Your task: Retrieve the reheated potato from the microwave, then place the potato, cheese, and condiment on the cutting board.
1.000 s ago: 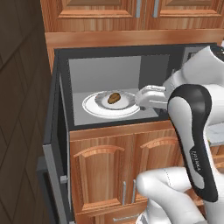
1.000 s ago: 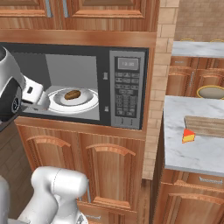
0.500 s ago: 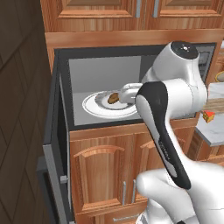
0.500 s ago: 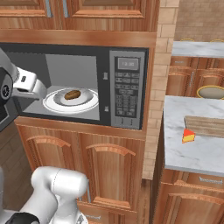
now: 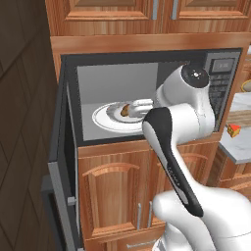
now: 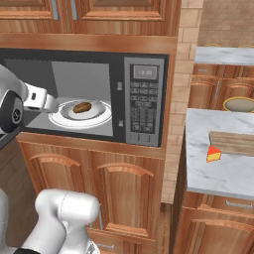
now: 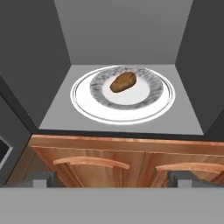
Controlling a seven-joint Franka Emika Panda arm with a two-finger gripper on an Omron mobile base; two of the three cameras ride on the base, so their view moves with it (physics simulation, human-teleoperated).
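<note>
The microwave point(image 5: 219, 83) point(image 6: 144, 101) stands open. Inside it the brown potato point(image 5: 125, 110) point(image 6: 82, 106) point(image 7: 123, 82) lies on a white round plate point(image 5: 105, 119) point(image 6: 96, 118) point(image 7: 131, 109). My gripper point(image 5: 135, 108) point(image 6: 52, 104) point(image 7: 113, 179) is open at the front of the oven's opening. It points at the potato from a short way off and holds nothing. The orange cheese point(image 5: 234, 130) point(image 6: 214, 154) lies on the grey counter to the right, beside the cutting board point(image 6: 233, 143). The condiment is out of view.
The microwave door point(image 5: 61, 162) hangs open to the left. Wooden cabinet doors point(image 6: 124, 193) run below the oven. A stool with a yellow rim point(image 6: 240, 104) stands behind the right counter point(image 6: 218, 173).
The arm has swung round and brought the hand left across the oven's opening, closer to the potato. The jaws have stayed open. Potato and plate have not moved.
</note>
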